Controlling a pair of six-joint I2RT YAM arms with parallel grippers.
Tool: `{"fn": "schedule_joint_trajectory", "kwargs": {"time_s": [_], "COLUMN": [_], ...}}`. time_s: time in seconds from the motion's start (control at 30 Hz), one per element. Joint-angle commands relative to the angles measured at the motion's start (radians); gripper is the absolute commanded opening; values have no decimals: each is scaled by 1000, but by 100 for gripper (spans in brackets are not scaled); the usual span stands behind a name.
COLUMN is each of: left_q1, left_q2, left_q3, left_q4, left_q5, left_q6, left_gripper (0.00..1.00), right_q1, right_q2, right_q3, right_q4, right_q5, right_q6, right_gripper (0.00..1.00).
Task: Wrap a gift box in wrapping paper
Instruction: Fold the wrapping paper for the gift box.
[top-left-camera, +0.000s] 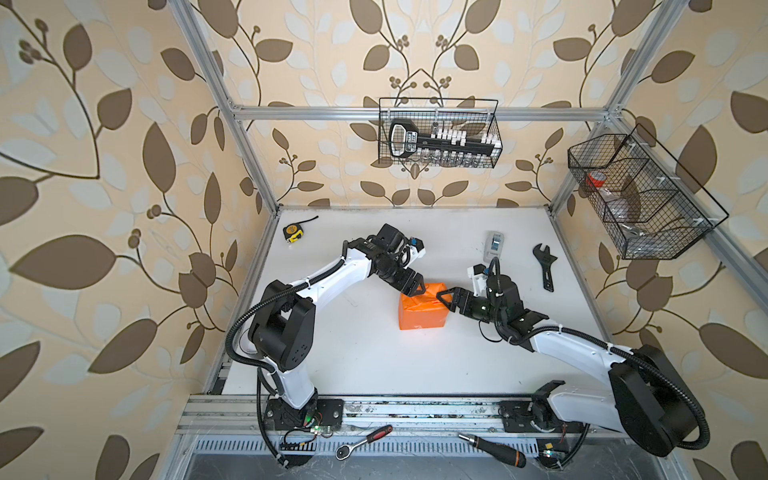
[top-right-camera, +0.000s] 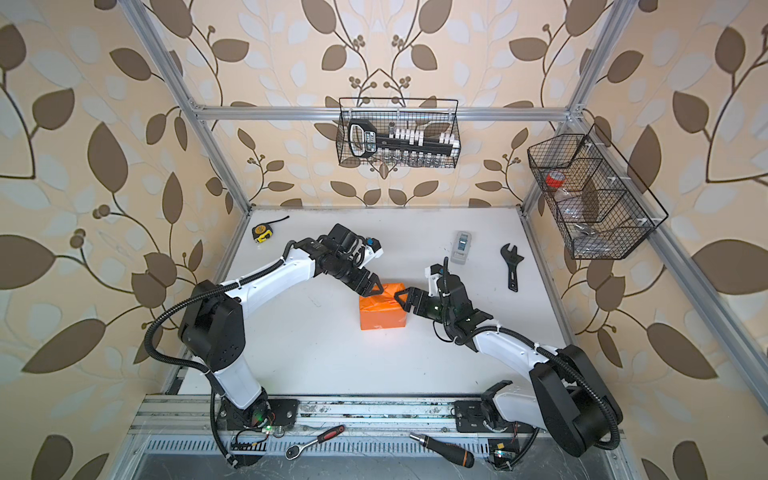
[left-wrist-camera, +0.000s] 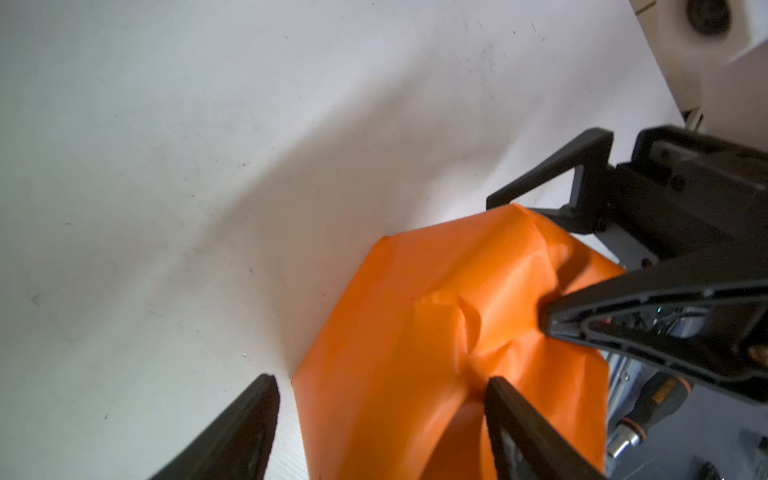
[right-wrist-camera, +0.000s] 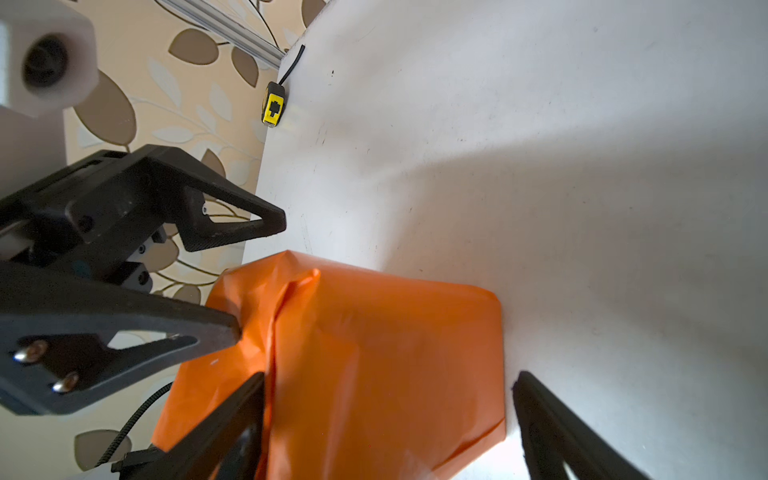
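- The wrapping paper (top-left-camera: 422, 316) (top-right-camera: 380, 313), plain orange, forms a box-shaped parcel near the middle of the white counter (top-left-camera: 365, 353).
- The box itself is covered by the paper on every side that shows.
- The paper is creased and puckered on the parcel's top, with a folded seam visible from the right wrist (right-wrist-camera: 291, 316).
- The left hand (top-left-camera: 417, 290) (left-wrist-camera: 380, 380) is at the parcel's far left top corner, fingers spread. One finger tip (left-wrist-camera: 494, 386) presses into the crumpled paper, and the other hangs over bare counter beside the parcel.
- The right hand (top-left-camera: 444, 301) (right-wrist-camera: 390, 374) is at the parcel's right top edge, fingers also spread and gripping nothing. One finger (right-wrist-camera: 245, 399) lies on the paper and the other is past the parcel's edge.
- The two hands face each other across the top, near but apart.
- A yellow tape measure (top-left-camera: 292, 232) lies at the far left corner of the counter.
- A grey tape dispenser (top-left-camera: 494, 245) and a black wrench (top-left-camera: 545, 266) lie far right, well apart from the parcel.
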Motion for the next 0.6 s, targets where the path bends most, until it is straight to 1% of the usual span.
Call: {"fn": "schedule_joint_trajectory", "kwargs": {"time_s": [0.0,0.2,0.33,0.47,0.57], "left_q1": [-6,-13,-17,-19,-23], "left_q2": [-86,-111,-148,-147,-137], "left_q3": [-55,-141,-195,-202,-201], "left_q4": [10,5,34,28,25], "left_q5": [-18,-31,-55,-77,-86], "left_q6": [-80,-94,-103,-102,-102], "left_gripper": [81,80,80,79,79], "right_q1": [-6,-7,-5,-11,-54], "right_q2": [23,15,3,-7,-22], "right_q3": [-24,-10,18,84,159], "right_q4": [-11,-13,-29,-69,-127], "right_q5": [3,-8,-12,-19,-17], "right_q6": [9,11,11,-5,-29], "right_gripper": [90,90,90,91,91]}}
